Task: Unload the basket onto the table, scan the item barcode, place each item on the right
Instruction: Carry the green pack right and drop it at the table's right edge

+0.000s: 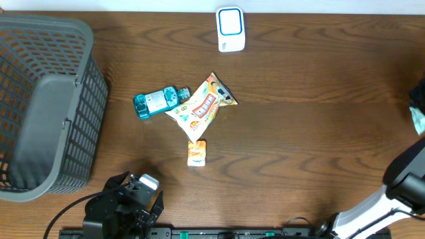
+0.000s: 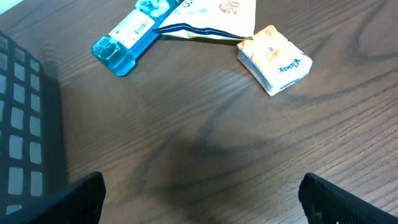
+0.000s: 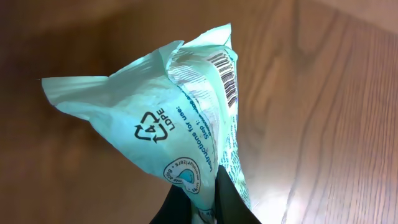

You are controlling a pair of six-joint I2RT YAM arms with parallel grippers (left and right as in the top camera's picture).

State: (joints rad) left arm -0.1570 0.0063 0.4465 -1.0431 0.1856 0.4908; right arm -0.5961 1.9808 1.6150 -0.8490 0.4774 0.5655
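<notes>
the right jaws are pinched tight on the lower end of a mint-green plastic pouch. its dark fingers meet at the bottom edge of the right wrist view, and the pouch fans up and away from them, crumpled and folded along the middle. it hangs clear above the wooden counter. in the overhead view only a sliver of the pouch shows at the far right edge, well apart from the white, blue-faced scanner standing at the counter's back edge.

on the pouch a black barcode runs along the fold near the top, facing the wrist camera and partly creased. below it sits a recycling triangle with "4" inside and "ldpe" beside it, then a line reading "step 1. for use:", then a round blue emblem too close to the fingers to read.

the left jaws are spread wide and hold nothing; their fingers show in the two lower corners of the left wrist view, over bare counter. ahead of them lie a blue bottle with a white barcode label, a snack bag showing "20", and a small orange-and-white packet with a blue word i cannot make out. a grey mesh basket stands at the left end.
</notes>
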